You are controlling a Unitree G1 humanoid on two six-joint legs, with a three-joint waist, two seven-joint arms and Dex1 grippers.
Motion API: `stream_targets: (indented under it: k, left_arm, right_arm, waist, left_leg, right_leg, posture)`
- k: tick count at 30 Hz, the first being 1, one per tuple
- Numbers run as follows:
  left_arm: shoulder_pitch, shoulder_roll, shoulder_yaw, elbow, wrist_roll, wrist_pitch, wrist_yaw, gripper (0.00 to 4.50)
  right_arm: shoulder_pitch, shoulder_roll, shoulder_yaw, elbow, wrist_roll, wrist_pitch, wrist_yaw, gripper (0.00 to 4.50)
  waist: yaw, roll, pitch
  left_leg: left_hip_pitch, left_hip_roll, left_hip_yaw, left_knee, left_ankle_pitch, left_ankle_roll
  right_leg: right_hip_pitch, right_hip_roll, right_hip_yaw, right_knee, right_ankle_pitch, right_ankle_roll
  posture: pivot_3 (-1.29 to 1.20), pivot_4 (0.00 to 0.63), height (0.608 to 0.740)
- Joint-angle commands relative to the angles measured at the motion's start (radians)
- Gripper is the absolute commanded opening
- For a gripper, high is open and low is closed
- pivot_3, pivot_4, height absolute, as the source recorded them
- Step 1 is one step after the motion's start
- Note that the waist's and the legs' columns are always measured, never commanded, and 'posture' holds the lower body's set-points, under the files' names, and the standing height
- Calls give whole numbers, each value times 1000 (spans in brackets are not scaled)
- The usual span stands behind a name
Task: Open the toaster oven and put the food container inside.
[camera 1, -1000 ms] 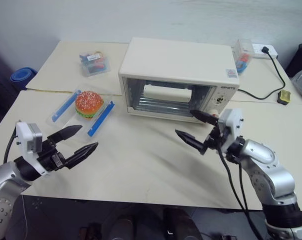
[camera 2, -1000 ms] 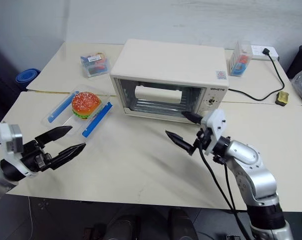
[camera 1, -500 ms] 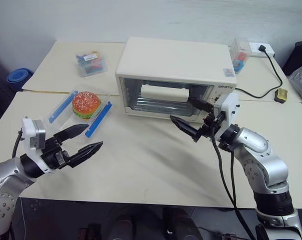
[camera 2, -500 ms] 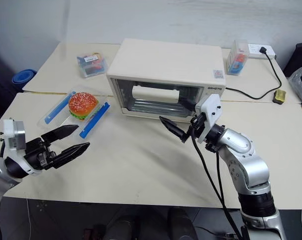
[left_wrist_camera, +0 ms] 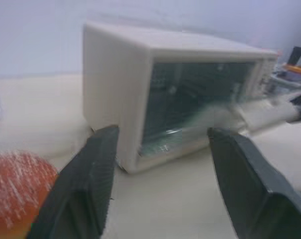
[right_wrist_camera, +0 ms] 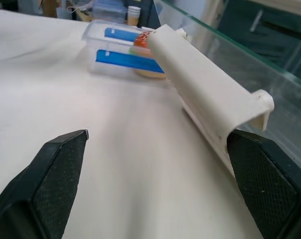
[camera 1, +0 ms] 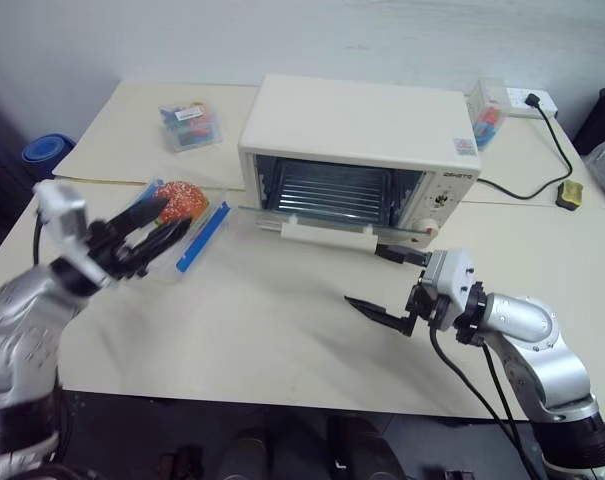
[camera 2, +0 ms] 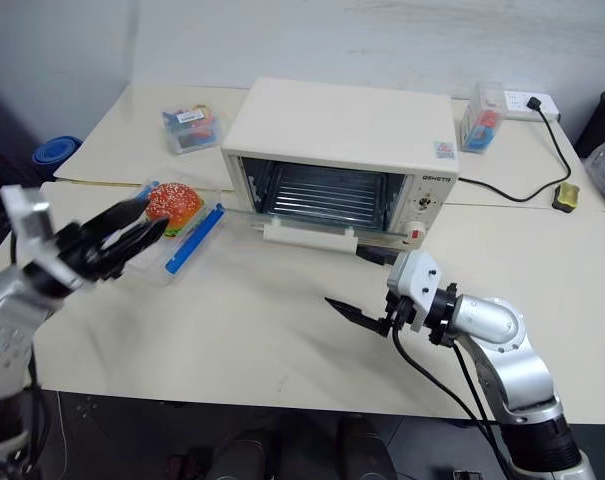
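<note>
Left claw (camera 1: 152,222) spread by the clear blue-clipped burger box (camera 1: 187,215); right claw (camera 1: 387,285) released; cream toaster oven (camera 1: 357,150) open, loading remains.

We see two beige tabletops pushed together. The near one (camera 1: 272,330) lies under both grippers and the far one (camera 1: 112,125) beyond them. Well past the left gripper (camera 1: 172,217), on the far top, stands a small clear plastic box of colourful bits (camera 1: 190,127). Far beyond the right gripper (camera 1: 364,275) and off to its right stands another clear plastic box with red and blue contents (camera 1: 485,108). Just beside it is a white power strip (camera 1: 527,99), from which a black cable (camera 1: 554,128) loops toward a small yellow-and-black object (camera 1: 569,194). Left of the left gripper, off the table, we make out a blue round thing (camera 1: 44,152).
</note>
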Motion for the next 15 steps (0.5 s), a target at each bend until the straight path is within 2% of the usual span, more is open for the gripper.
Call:
stream_targets:
  k: [1,6,11,15]
  left_arm:
    - [-126,-32,-96,105,100,-57,0,1752]
    - [-273,-84,-207,237,186,-120,-75,108]
    - [-309,-114,-270,273,211,-147,-168,15]
    - [-262,-93,-309,234,225,-125,-246,15]
  right_arm:
    - [3,-5,6,-3,-25,-63,22,4500]
    - [-7,2,5,38,-53,-108,23,4500]
    - [29,-2,-28,62,-66,-150,6,4500]
    - [138,-15,-96,44,-42,-148,-16,4500]
  waist:
    - [-4,0,0]
    - [-8,0,0]
    - [-3,0,0]
    - [6,0,0]
  left_leg:
    - [0,0,1,0,0,-1]
    - [-1,0,2,0,1,-3]
    - [-1,2,3,1,2,-3]
    - [-2,2,3,1,2,-3]
  right_leg:
    - [0,0,1,0,0,0]
    - [-1,1,1,0,0,1]
    - [-2,2,2,0,0,1]
    - [-1,1,2,0,0,1]
  posture:
    - [0,150,740]
    - [0,150,740]
    - [0,150,740]
    - [0,150,740]
